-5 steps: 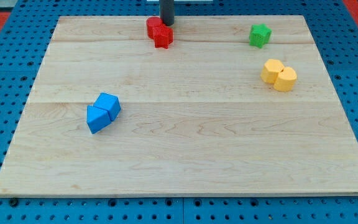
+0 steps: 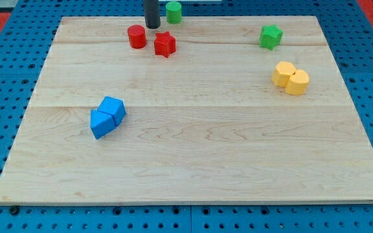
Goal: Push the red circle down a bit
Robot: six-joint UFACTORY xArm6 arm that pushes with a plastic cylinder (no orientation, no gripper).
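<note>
**Tip poised above the red circle, near the top edge**

My tip sits close to the top edge of the wooden worktop, just above and a little to the view's right of the red circle. Whether the two touch I cannot tell; they look just apart. There are no fingers on this arm, only the rod, so nothing opens, closes or holds.

The red circle stands in the upper left part of the worktop, with a red star just beside it on the view's right, a narrow gap between them. A green cylinder stands at the very top, just to the right of the rod. Well apart from these are a green star at upper right, two yellow blocks touching each other below it, and two blue blocks pressed together at centre left.

The circle looks like a small, rigid, light block that should slide easily on the smooth wood. Its round side offers no flat face, so an off-centre push would likely send it sideways or spin it away from the rod. I judge the best contact is the middle of its top side, pushing straight toward the view's bottom, so I should shift a touch to the left first. A short, gentle push is enough, and it keeps the star undisturbed.
</note>
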